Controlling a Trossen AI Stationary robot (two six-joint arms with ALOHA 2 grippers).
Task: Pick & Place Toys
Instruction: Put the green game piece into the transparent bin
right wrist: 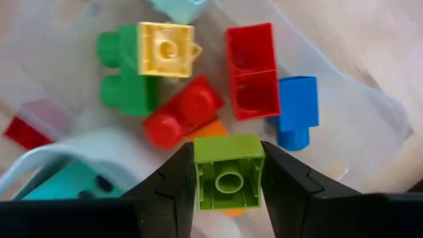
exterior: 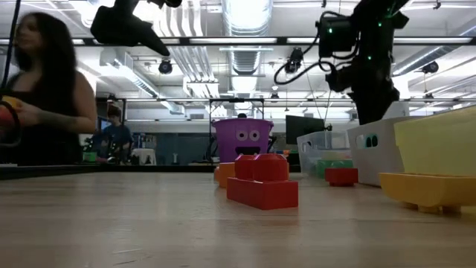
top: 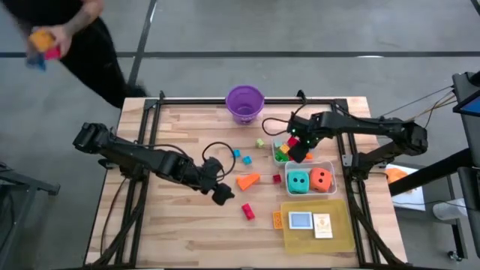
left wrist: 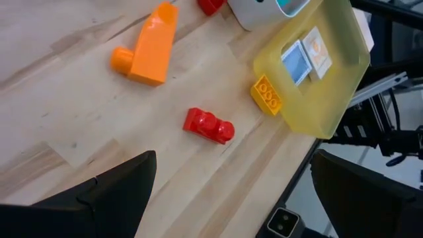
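A wooden table is seen from above, with a dark robot arm reaching in from each side. The right gripper (right wrist: 228, 182) hangs over a small clear tub (top: 279, 152) near the table's far right, its two fingers clamped on a lime-green block (right wrist: 229, 172). Below it, inside the tub, lie a yellow block (right wrist: 165, 48) on a green block (right wrist: 119, 73), two red blocks (right wrist: 250, 69), and a blue block (right wrist: 296, 109); something orange shows under the held piece, though too little of it to name.

The left gripper (top: 223, 196) hovers above the middle of the table, fingers spread wide and holding nothing. Below it, a red brick (left wrist: 209, 125) lies on the bare wood, with an orange wedge (left wrist: 149, 46) nearby.

A second clear tub (top: 330, 166) beside the first holds a teal die (top: 298, 182) and an orange die (top: 321, 178). A yellow tray (top: 341, 225) with small cards (top: 301, 220) sits at the near right, a small yellow brick (left wrist: 267, 94) touching its edge. A purple bucket (top: 244, 103) stands at the far edge. A person (exterior: 44, 89) stands beyond the table.
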